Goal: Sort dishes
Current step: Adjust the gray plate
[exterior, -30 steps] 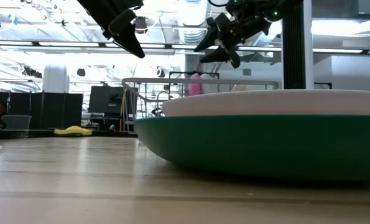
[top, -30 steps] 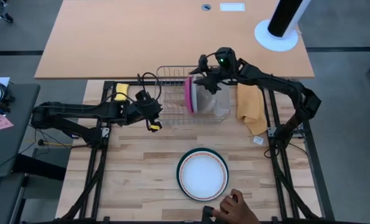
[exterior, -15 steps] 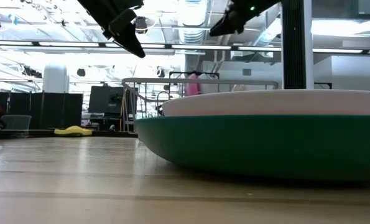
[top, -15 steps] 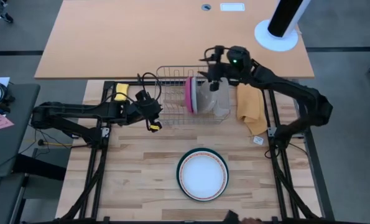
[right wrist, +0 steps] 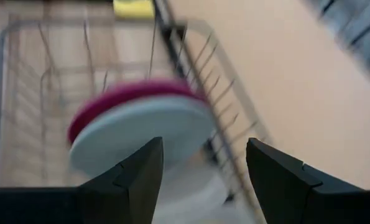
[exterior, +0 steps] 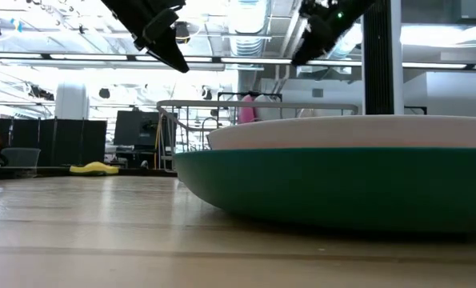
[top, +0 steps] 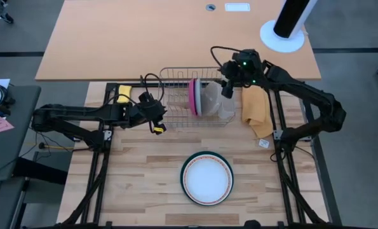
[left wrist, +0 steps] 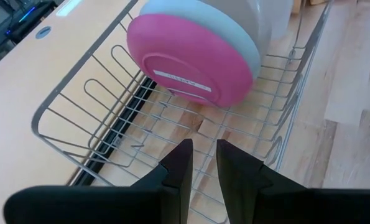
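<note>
Your right gripper [top: 225,87] hangs above the wire rack's [top: 176,117] 2 o'clock corner, fingers spread wide, nothing between them; in its wrist view the two dark fingers [right wrist: 135,177] stand far apart. Your left gripper [top: 157,127] hovers at the rack's 8 o'clock corner, fingers nearly together with a thin gap, holding nothing. In the rack the magenta pink plate [top: 192,97] stands on edge, and the pale grey plate [top: 199,100] leans right against it on its 3 o'clock side; the left wrist view shows the pink one's underside in front and the grey rim behind. A clear tub [top: 220,102] sits just past them at 3 o'clock, still in the rack. At the table's 6 o'clock you have a stack: white plate [top: 207,177] with an orange-patterned rim [top: 186,186] on top, dark green plate [top: 223,159] at the bottom. Yellow sponge [top: 124,93] lies at 9 o'clock of the rack, a tan cloth [top: 255,109] at 3 o'clock.
</note>
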